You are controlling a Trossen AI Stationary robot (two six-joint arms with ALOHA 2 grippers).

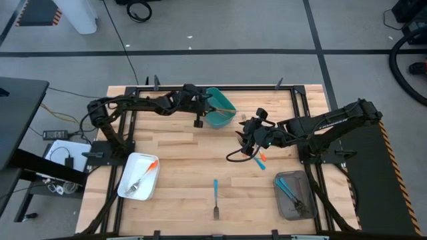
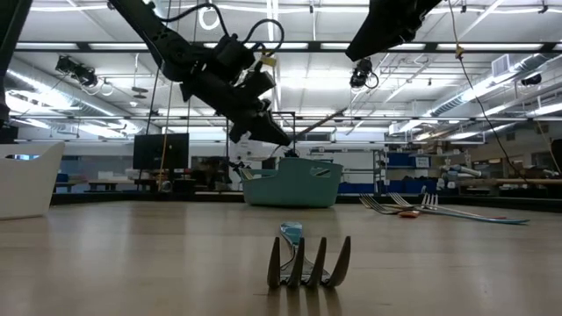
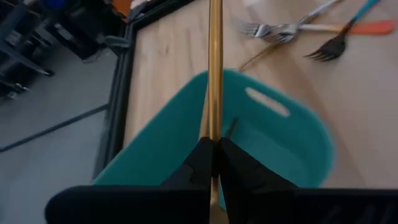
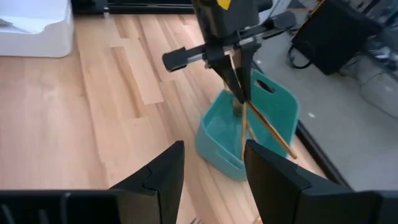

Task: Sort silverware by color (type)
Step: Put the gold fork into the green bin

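While left end effector (image 4: 239,93) pinches gold fork (image 3: 215,68) over bin (image 1: 220,115), right end effector (image 4: 214,168) gapes empty at three o'clock; early release risks fork bouncing off rim.

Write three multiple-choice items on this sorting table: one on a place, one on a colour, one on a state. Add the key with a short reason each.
1. Where is the left tool?
A. over the teal bin
B. over the white tray
C. over the grey tray

2. What colour is the handle of the lone fork at the table's front edge?
A. gold
B. blue
C. orange

3. How are the right tool's fingers?
A. shut on a fork
B. shut on nothing
C. open

Key: 1 A, the tool holds a gold utensil above the bin. 2 B, the high view shows a blue handle. 3 C, its wrist view shows a clear gap between the fingers.
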